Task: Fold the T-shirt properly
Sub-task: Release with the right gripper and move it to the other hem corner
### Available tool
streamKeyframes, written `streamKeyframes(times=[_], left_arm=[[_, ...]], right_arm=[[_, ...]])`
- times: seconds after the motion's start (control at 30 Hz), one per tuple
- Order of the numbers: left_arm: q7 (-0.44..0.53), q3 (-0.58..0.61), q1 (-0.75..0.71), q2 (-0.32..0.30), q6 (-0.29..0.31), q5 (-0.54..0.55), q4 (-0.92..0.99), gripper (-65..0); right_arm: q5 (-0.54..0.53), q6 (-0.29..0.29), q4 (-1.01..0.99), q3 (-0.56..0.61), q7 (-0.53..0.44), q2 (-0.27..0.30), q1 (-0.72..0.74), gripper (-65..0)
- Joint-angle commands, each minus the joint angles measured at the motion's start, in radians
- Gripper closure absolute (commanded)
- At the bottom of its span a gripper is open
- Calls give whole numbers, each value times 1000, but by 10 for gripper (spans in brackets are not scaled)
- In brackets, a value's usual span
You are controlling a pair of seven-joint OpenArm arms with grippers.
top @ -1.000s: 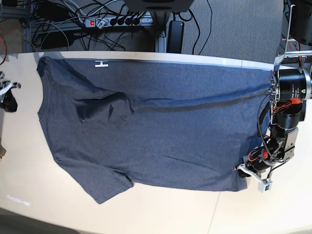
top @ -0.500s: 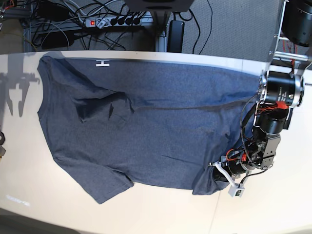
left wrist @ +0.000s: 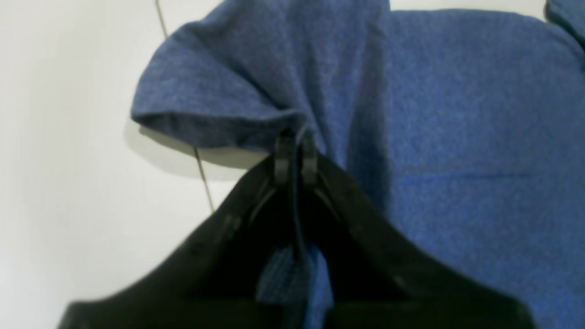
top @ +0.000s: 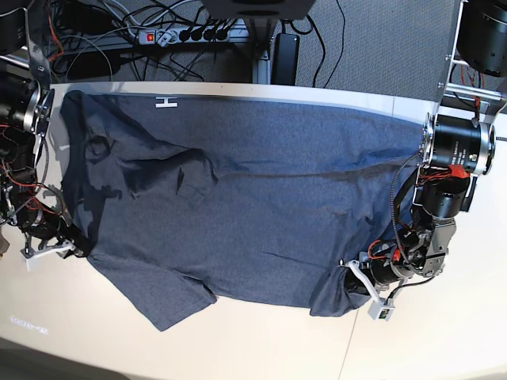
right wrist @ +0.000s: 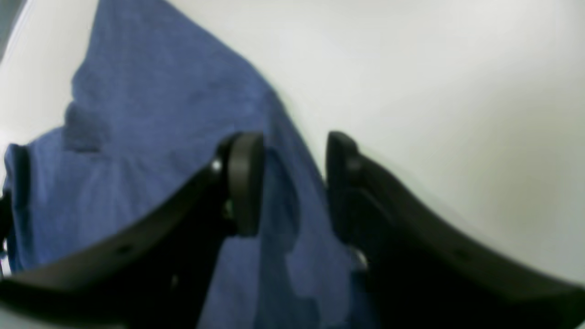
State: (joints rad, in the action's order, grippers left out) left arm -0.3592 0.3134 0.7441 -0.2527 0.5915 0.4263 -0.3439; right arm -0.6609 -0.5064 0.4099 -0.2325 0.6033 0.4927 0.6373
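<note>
The slate-blue T-shirt (top: 253, 206) lies spread across the white table (top: 261, 348), collar end at the left and hem at the right. My left gripper (top: 351, 275) is shut on the hem's near corner, which is lifted and bunched inward. In the left wrist view the closed fingertips (left wrist: 282, 157) pinch a fold of T-shirt (left wrist: 457, 114) cloth. My right gripper (top: 73, 241) is low at the shirt's left edge near the near sleeve. In the right wrist view the right gripper (right wrist: 292, 183) is open, and its fingers (right wrist: 247, 183) straddle the T-shirt (right wrist: 137, 137) edge.
A power strip (top: 186, 34) and cables lie on the grey floor behind the table. A white H mark (top: 165, 103) sits on the shirt, just inside its far edge. A thin seam (left wrist: 201, 169) crosses the tabletop near the left gripper.
The right arm has come in at the left, and its gripper has opened over the shirt's edge. The left gripper has pulled the hem corner inward, folding it over.
</note>
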Motion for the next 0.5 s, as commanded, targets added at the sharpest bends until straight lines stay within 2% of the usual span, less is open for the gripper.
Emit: streamKeyframes(times=[0.0, 0.17, 0.37, 0.47], left_arm=[[-34, 2, 21, -20, 8, -27, -3, 0], [-32, 2, 21, -64, 8, -19, -3, 0], [-3, 2, 21, -114, 8, -19, -3, 0], [-4, 2, 21, -120, 8, -19, -3, 0]], right_arm=[[27, -62, 3, -3, 13, 8, 16, -242], [39, -62, 3, -3, -9, 5, 19, -242], [180, -62, 3, -3, -83, 8, 21, -242], [194, -62, 3, -3, -89, 11, 21, -242]])
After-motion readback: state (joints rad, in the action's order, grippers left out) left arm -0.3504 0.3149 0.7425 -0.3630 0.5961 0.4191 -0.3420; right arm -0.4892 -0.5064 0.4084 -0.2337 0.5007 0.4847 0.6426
